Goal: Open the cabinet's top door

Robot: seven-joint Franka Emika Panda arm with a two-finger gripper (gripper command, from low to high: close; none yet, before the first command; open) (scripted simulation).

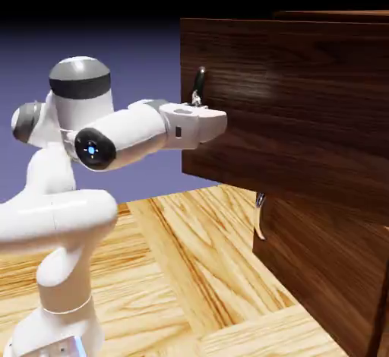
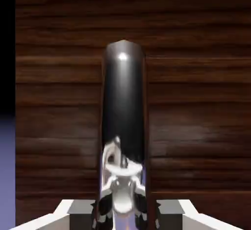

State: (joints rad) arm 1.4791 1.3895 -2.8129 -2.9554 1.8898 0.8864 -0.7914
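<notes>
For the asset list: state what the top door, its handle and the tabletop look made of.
Top door: dark walnut-like wood, matte to satin; horizontal grain streaks run across it.
Handle: polished metal, probably chrome or steel; it shows a bright highlight and dark mirror-like reflections where the claw closes on it.
Tabletop: light, oak-like planks with strong grain; slight sheen.

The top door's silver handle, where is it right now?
In the exterior view the handle sits near the left edge of the top door, just above the white gripper. In the hand view it stands upright in the middle, between the jaws.
</notes>
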